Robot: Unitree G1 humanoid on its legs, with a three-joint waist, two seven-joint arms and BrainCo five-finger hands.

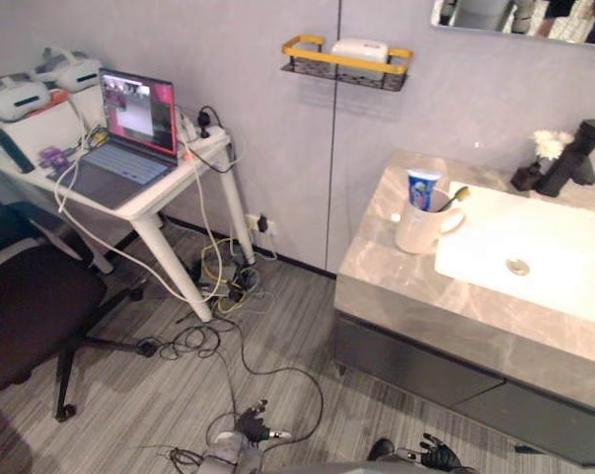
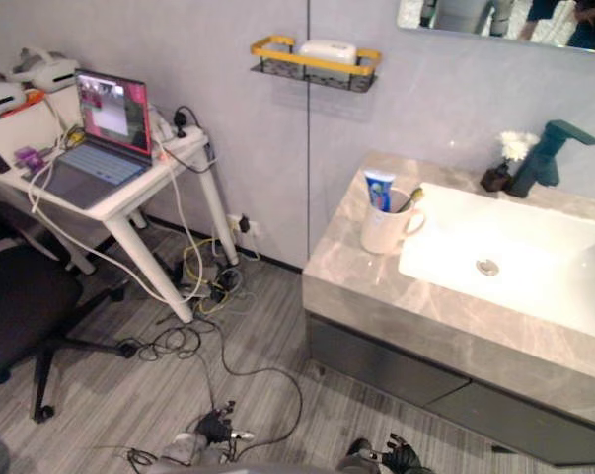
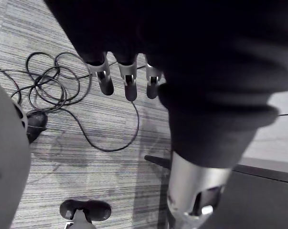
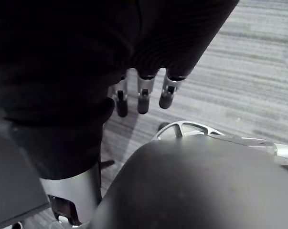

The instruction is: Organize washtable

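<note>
desk area: white desk (image 1: 167,200) with an open laptop (image 1: 129,138), upper left; black office chair (image 1: 26,306) below it, not part of the job
wall shelf: black wire shelf with a yellow rim (image 1: 322,58), top centre, white box (image 1: 359,49) on it
task thing: grey marble washtable (image 1: 396,286), right half of frame, well apart from both hands
on the counter: white mug (image 1: 415,229) upright at the basin's left edge, blue-and-white tube (image 1: 423,188) and toothbrush (image 1: 458,196) standing in it
basin: white rectangular sink (image 1: 563,247), looks bare; black faucet (image 1: 573,158) and a small dark vase of white flowers (image 1: 534,168) behind it, upper right
step: judged not started, nothing on the counter touched yet
how to do it well: close in on the washtable first, raise a hand above counter height, take the mug round its body and keep it level so tube and brush don't tip out
left hand (image 1: 250,427): bottom centre, low over the floor, fingers (image 3: 106,81) hang straight and loose, holding nothing
right hand (image 1: 440,454): bottom, right of centre, fingers (image 4: 143,95) relaxed and straight, touching nothing
</note>
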